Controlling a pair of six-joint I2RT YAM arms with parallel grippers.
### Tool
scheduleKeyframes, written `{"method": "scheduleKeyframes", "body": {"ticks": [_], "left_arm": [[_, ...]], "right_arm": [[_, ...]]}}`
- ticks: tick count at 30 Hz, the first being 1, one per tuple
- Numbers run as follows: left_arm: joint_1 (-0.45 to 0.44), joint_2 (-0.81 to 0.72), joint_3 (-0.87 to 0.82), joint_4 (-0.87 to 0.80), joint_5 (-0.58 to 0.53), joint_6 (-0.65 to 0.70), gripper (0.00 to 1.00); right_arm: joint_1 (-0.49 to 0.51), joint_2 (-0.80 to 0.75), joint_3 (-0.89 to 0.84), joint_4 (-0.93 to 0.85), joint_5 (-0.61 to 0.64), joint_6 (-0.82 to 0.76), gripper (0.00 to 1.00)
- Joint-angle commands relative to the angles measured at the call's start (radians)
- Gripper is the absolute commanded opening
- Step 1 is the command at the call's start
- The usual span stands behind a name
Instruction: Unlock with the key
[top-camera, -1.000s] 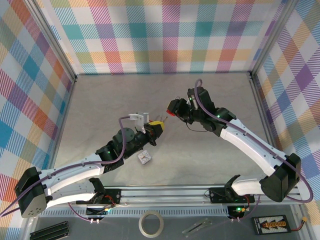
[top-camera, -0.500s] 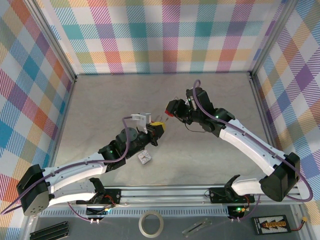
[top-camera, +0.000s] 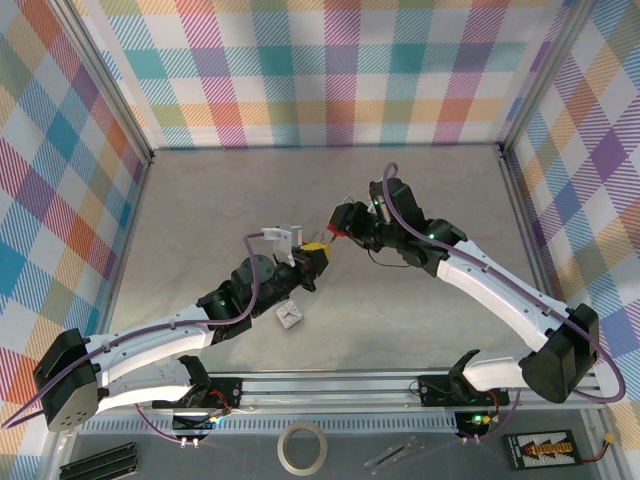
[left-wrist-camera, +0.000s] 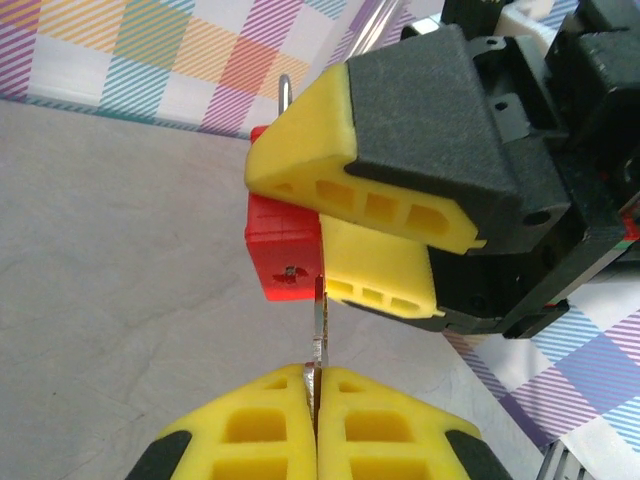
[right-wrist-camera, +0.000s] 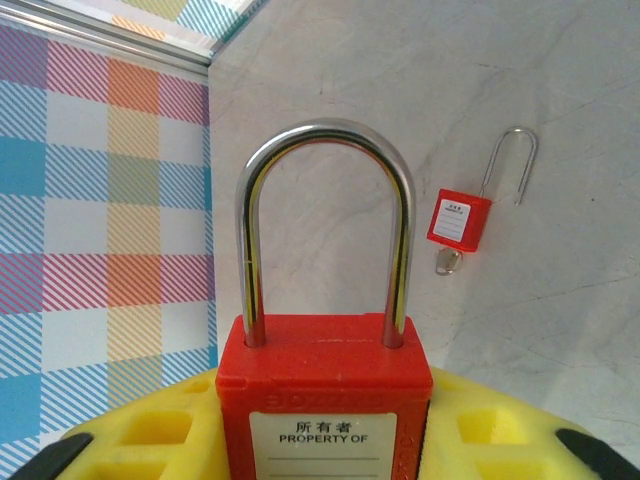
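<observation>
Key (left-wrist-camera: 318, 335): thin blade pinched dead centre between the yellow fingertips (left-wrist-camera: 250, 430) of the left gripper (left-wrist-camera: 316, 385), pressed together at the bottom of the left wrist view. Pointing straight up the frame, tip right at the underside of the red padlock (left-wrist-camera: 283, 255) in mid-frame, seemingly a touch right of the dark keyhole (left-wrist-camera: 290, 270) dot; can't tell whether actually seated or just resting against the edge. Padlock clamped across its body by the right gripper (left-wrist-camera: 330, 225), yellow pads (left-wrist-camera: 330, 150) partly spread above and below it, black housing off to the upper right. Same grip in the right wrist view: padlock (right-wrist-camera: 325, 400) low centre, wedged between the pads, steel shackle (right-wrist-camera: 325, 150) closed and arching up mid-frame, so not unlocked yet by the look of it. In the top view, apparently held up off the table (top-camera: 200, 200) near the middle, left gripper (top-camera: 312, 252) just lower left of right gripper (top-camera: 343, 225), nearly touching. Spare padlock (right-wrist-camera: 460, 220) with open shackle lying on the table at the right of the right wrist view, well apart; ignore. For doing this bit well: nudge the tip onto the keyhole before pushing, line the blade up with the lock's long axis, feed slow and straight, no twisting until fully in, and grip the padlock rigid against the push. Forced off-centre, probably a bent blade or a key skewed in the fingertips.
</observation>
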Motion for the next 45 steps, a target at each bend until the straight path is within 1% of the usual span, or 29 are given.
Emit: {"method": "scheduleKeyframes", "body": {"ticks": [1,7,14,25,45], "left_arm": [[-0.007,0.005,0.011,0.054,-0.020,-0.001,0.00],[-0.004,0.007,0.012,0.053,-0.022,-0.006,0.00],[-0.004,-0.004,-0.008,0.064,-0.012,-0.022,0.00],[-0.004,-0.014,-0.034,0.059,-0.017,-0.038,0.00],[-0.004,-0.013,-0.013,0.055,-0.033,-0.021,0.00]], "right_arm": [[0.009,-0.017,-0.014,0.062,-0.012,0.017,0.27],[0.016,-0.027,-0.022,0.073,-0.013,0.016,0.27],[0.016,-0.047,-0.016,0.046,0.036,0.000,0.27],[0.016,-0.055,-0.015,0.049,0.047,0.000,0.27],[0.022,-0.041,-0.040,0.078,0.001,0.009,0.26]]}}
